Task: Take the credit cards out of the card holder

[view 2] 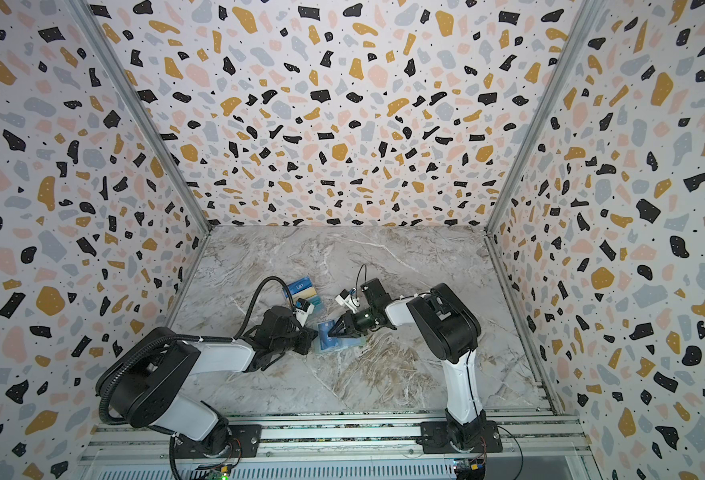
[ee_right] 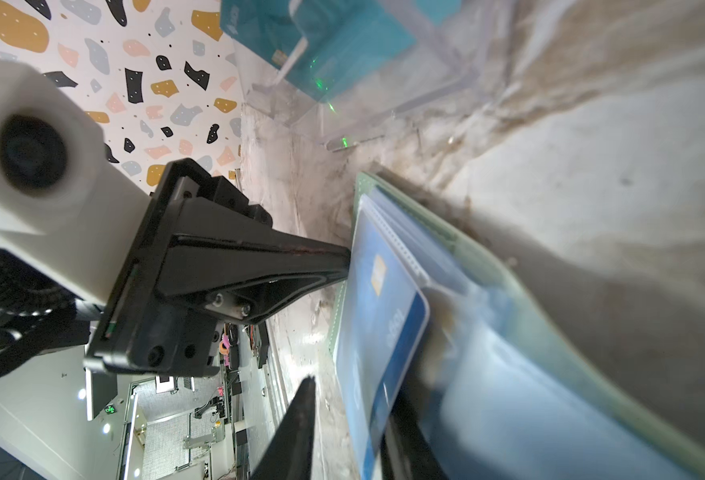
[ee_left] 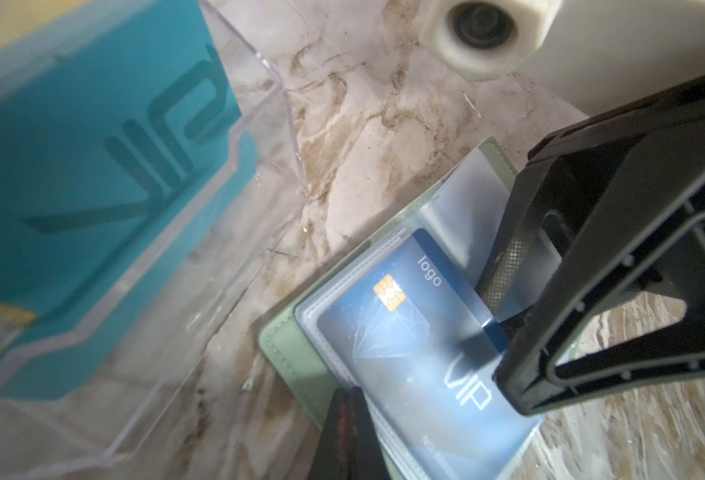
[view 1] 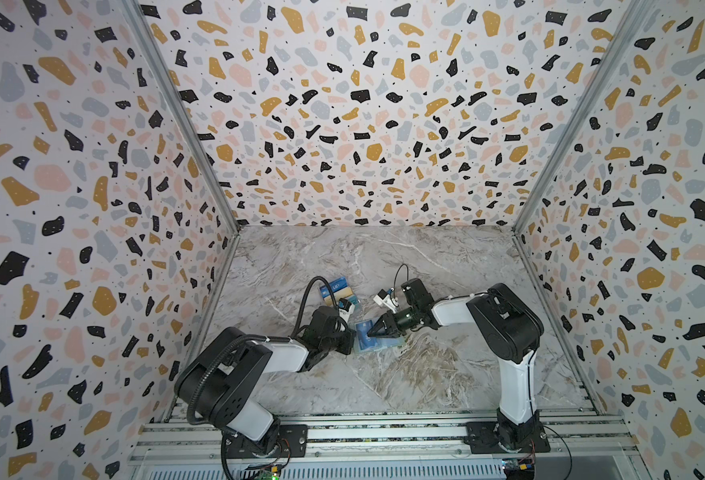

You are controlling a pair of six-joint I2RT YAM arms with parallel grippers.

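Observation:
The mint-green card holder (view 1: 393, 343) (view 2: 353, 344) lies open on the marble, clear sleeves up. A dark blue card (ee_left: 417, 353) (ee_right: 380, 332) with a chip and "VIP" lettering sticks partway out of a sleeve. My right gripper (view 1: 369, 332) (ee_right: 355, 390) is open and straddles that card's free edge. One finger (ee_right: 301, 419) stands apart from the card, the other is behind it. My left gripper (view 1: 351, 344) (ee_left: 348, 392) is shut, its tip pressed on the holder's left edge (ee_left: 297, 357). A teal "VIP" card (ee_left: 93, 145) (view 1: 336, 286) stands in the clear stand.
The clear tiered plastic stand (view 1: 340, 297) (ee_left: 259, 104) sits just behind the left gripper, close to the card holder. Terrazzo-patterned walls close in the back and both sides. An aluminium rail (view 1: 384, 432) at the front carries both arm bases.

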